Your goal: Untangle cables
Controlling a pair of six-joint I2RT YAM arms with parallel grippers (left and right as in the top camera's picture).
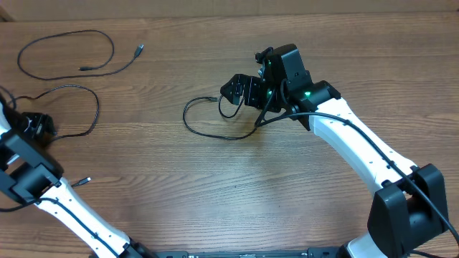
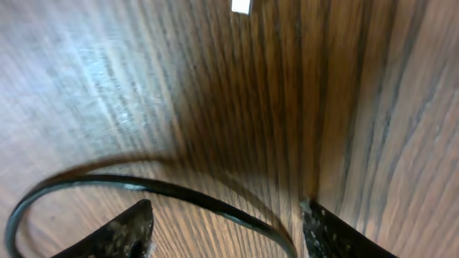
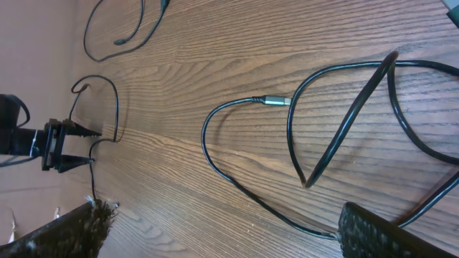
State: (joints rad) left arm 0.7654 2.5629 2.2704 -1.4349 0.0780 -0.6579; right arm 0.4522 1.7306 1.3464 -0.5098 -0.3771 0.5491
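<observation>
Three thin black cables lie apart on the wooden table. One cable (image 1: 68,51) loops at the far left back. A second cable (image 1: 84,107) curves beside my left gripper (image 1: 36,123). In the left wrist view this cable (image 2: 179,192) runs across between the spread fingers of the left gripper (image 2: 226,208), which is open. The third cable (image 1: 208,127) loops at the centre under my right gripper (image 1: 242,89). Its silvery plug (image 3: 276,102) lies at the edge of the loop (image 3: 215,154). The right gripper (image 3: 226,211) stands open above it, the cord passing close to its right finger (image 3: 380,233).
A small plug tip (image 1: 84,181) lies beside the left arm's white link (image 1: 79,211). The right arm (image 1: 366,150) reaches in from the front right. The left arm's gripper (image 3: 57,143) shows at the left of the right wrist view.
</observation>
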